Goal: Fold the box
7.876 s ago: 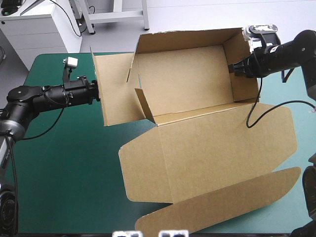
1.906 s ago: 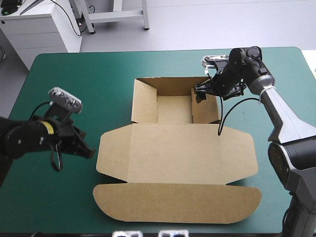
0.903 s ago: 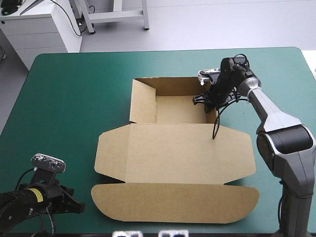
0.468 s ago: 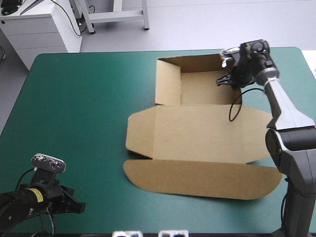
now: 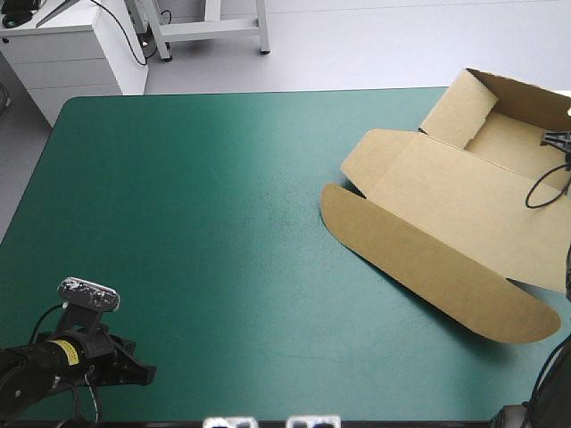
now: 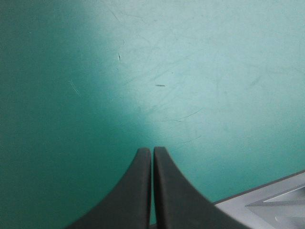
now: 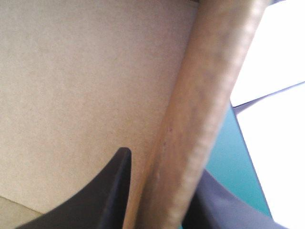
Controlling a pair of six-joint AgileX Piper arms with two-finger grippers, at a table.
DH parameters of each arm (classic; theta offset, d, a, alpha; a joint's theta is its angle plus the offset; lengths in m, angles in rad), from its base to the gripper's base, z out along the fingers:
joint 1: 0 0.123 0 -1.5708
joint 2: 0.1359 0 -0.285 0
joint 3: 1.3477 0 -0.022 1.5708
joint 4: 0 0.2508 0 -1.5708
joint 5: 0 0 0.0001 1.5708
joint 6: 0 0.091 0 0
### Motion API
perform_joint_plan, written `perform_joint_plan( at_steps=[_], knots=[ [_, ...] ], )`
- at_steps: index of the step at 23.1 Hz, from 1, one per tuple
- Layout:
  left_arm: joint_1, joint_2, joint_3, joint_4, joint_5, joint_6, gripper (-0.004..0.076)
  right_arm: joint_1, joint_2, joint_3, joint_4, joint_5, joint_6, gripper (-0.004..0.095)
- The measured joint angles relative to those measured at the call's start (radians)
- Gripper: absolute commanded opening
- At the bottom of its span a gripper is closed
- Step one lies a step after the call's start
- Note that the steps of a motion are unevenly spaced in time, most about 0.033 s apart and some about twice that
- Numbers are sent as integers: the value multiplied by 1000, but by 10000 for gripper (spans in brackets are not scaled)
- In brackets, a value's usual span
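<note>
The brown box (image 5: 464, 209) lies at the table's right side, turned at an angle. Its open tray (image 5: 510, 141) with raised walls reaches the far right corner, and the lid lies flat, its rounded flap (image 5: 419, 259) toward the table's middle. My right gripper (image 5: 558, 139) is at the picture's right edge, on the tray's right wall. In the right wrist view that gripper (image 7: 162, 188) is shut on the box wall (image 7: 205, 105), one black finger (image 7: 112, 191) inside the tray. My left gripper (image 5: 136, 373) rests shut and empty near the front left corner, its fingertips (image 6: 152, 150) together over bare cover.
The teal-green cover (image 5: 196, 223) is bare across the left and middle. The table's front edge (image 6: 267, 183) shows close beside my left gripper. The box's far corner overhangs the table's right edge.
The right gripper has dragged the box from the table's middle to the far right and turned it. The left arm had earlier drawn back to the front left corner and has stayed there.
</note>
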Motion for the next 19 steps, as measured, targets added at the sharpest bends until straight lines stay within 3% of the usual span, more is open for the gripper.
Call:
perform_joint_plan(
  at_steps=[6,8,10,11,14,19],
  knots=[
    [0,0,0,0,-28,0,-6,-63,19,0,34,5,-10,-2],
    [0,0,0,0,-31,0,-8,-63,23,0,42,6,-8,109],
    [0,0,0,0,-31,0,-8,-63,28,0,45,6,-47,382],
    [0,0,0,0,-31,0,-8,-63,29,0,45,6,-62,592],
    [0,0,0,0,-31,0,-8,-63,31,0,52,7,-79,931],
    [0,0,0,0,-29,-1,-8,-71,31,0,34,9,-64,928]
  ],
)
